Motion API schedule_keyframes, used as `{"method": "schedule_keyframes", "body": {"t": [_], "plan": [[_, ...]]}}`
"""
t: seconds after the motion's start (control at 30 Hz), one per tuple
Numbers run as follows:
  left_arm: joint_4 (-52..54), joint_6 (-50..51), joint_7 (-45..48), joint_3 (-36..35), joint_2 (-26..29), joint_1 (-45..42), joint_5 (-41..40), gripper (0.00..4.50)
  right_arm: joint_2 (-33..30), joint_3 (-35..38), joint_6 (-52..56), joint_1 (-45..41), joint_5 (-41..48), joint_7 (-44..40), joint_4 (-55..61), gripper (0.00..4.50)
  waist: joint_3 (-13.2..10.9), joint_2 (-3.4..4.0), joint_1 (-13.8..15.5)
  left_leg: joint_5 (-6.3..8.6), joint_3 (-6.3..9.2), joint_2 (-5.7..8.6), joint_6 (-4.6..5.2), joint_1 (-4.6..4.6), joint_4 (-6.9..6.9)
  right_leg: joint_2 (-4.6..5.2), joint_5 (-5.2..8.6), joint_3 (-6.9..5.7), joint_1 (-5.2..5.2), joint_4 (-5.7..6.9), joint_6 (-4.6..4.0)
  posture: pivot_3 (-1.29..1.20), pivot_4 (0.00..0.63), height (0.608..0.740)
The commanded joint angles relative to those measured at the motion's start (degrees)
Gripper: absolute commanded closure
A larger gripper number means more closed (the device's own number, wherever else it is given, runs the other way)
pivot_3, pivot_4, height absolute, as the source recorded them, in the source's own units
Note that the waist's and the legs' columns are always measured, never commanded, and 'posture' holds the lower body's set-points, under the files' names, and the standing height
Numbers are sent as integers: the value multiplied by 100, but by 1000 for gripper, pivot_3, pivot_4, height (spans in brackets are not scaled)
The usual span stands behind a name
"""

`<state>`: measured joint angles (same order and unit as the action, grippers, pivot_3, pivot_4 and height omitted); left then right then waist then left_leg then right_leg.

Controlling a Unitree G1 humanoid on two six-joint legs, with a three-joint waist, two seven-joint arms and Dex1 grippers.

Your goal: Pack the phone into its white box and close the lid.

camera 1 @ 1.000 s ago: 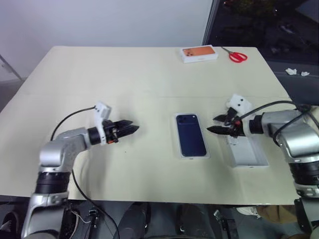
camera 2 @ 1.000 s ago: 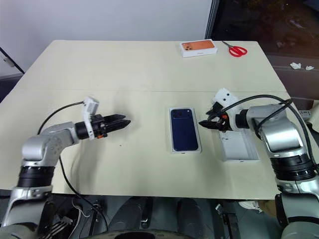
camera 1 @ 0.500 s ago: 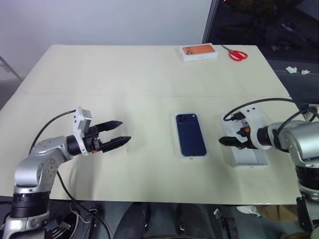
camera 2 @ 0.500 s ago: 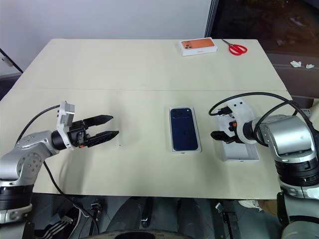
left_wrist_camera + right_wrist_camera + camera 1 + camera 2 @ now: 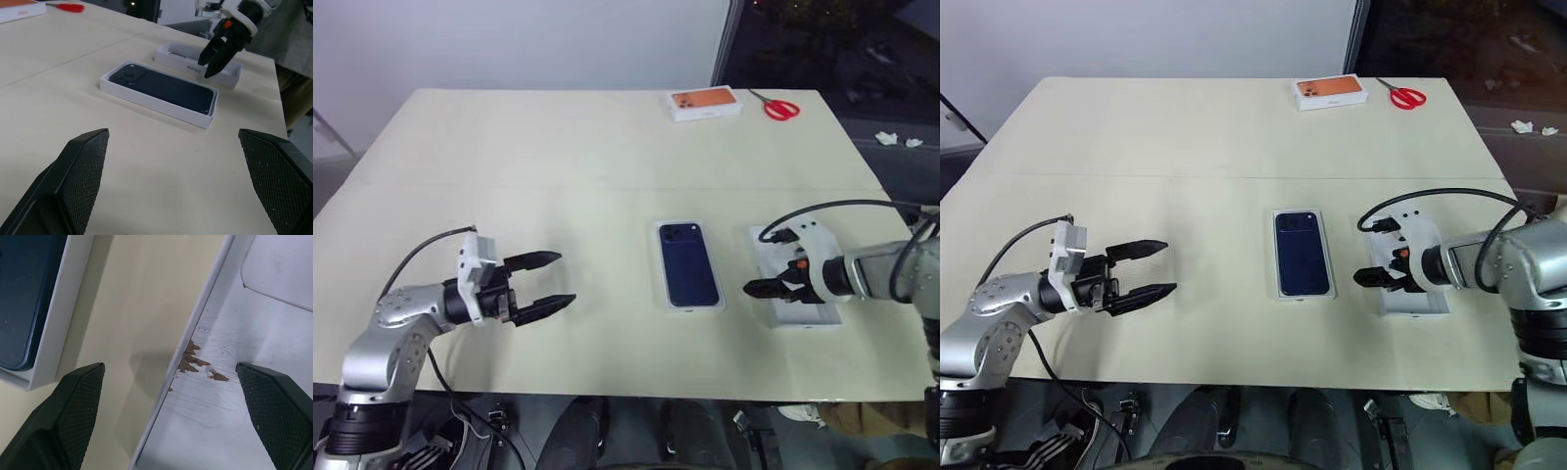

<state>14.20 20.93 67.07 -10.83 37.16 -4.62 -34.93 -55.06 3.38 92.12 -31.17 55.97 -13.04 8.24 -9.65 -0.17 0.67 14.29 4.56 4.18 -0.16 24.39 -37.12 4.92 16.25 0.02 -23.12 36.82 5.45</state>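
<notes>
a cream table carries the phone, dark blue with its back up, lying in the white box near the middle. just right of it sits the lid, open side up. the right gripper hangs over the lid's left edge, fingers apart and empty. the left gripper hovers well left of the phone, pointing right, fingers spread wide, holding nothing. at the far edge lie a white box with an orange phone picture and red scissors just right of it.
</notes>
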Motion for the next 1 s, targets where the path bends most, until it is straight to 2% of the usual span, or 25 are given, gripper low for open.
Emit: {"method": "schedule_keyframes", "body": {"t": [0.03,0.27,0.47,0.6,0.63,1.0], "plan": [[136,-141,-26,3,38,10,-2,45,-200,151,38,-186,1230,1127,-289,21,0,0,-4,0,0,0,0,0,0,0,0,0,0,0,0,0,150,740],[185,-195,-151,106,-11,32,13,45,-326,48,-12,-35,3419,3325,-235,21,-1,0,-10,-4,-2,0,7,1,0,-1,0,0,0,2,0,0,150,740],[191,-221,-174,154,-38,3,27,45,-922,-860,-1416,239,5553,5074,32,21,-1,0,-26,-9,-9,0,16,2,0,0,0,0,0,7,1,0,150,740],[196,-291,-147,171,-26,13,27,45,-1001,-1094,-1883,321,5703,5303,172,21,-2,0,-39,-10,-10,-1,18,1,-2,-1,0,-1,1,9,1,0,150,740],[192,-291,-153,177,-20,15,25,10,-1013,-1133,-1943,334,5703,5323,197,255,-1,0,-41,-10,-11,-1,19,1,-1,-1,0,-1,1,10,1,0,150,740],[206,-288,-213,249,-31,1,14,10,-1194,-1517,-2220,378,5703,5629,315,255,-1,0,-30,-10,-11,-1,20,0,-4,-2,0,-1,3,10,1,0,150,740]]}}
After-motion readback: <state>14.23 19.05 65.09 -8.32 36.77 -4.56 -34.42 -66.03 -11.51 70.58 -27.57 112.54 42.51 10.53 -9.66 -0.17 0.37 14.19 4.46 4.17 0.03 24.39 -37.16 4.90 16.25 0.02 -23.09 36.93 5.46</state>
